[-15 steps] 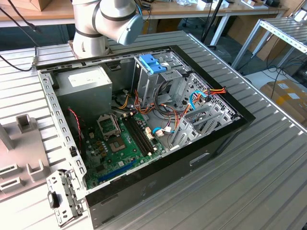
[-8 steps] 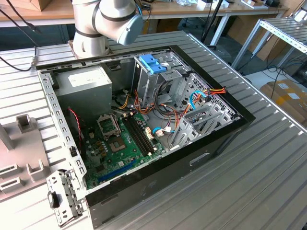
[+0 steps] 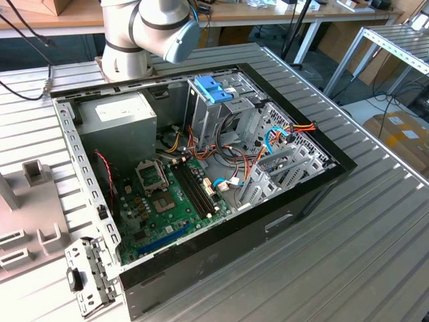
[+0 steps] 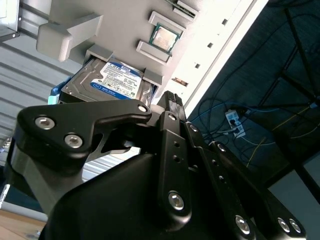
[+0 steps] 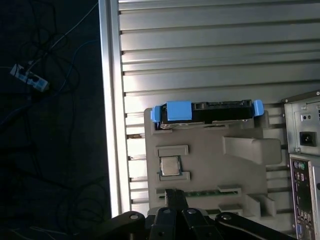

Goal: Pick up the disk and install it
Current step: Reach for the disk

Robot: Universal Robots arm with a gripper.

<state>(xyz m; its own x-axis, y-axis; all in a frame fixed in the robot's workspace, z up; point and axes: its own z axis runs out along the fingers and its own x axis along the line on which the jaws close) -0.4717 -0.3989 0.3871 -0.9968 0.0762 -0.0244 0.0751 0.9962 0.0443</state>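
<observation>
The disk (image 4: pixel 117 82) lies in a slot of a grey fixture plate (image 4: pixel 65 37); it has a dark metal body and a white-and-blue label. In the first wrist view the disk (image 5: pixel 210 111) shows edge-on with blue side rails, at the far end of the fixture plate (image 5: pixel 200 150). My gripper (image 4: pixel 170 102) hangs above the plate, apart from the disk and with nothing in it. In the first wrist view the gripper (image 5: pixel 174 196) is over the plate's near end. The open computer case (image 3: pixel 315 194) lies on the table.
A processor chip (image 5: pixel 170 166) sits in another pocket of the fixture. The case's rear panel (image 5: pixel 302 135) stands beside the plate. A light-blue latch (image 3: pixel 213 87) tops the drive cage, and a grey power supply (image 3: pixel 124 117) fills one corner. The table edge (image 5: pixel 112 100) runs close by the fixture.
</observation>
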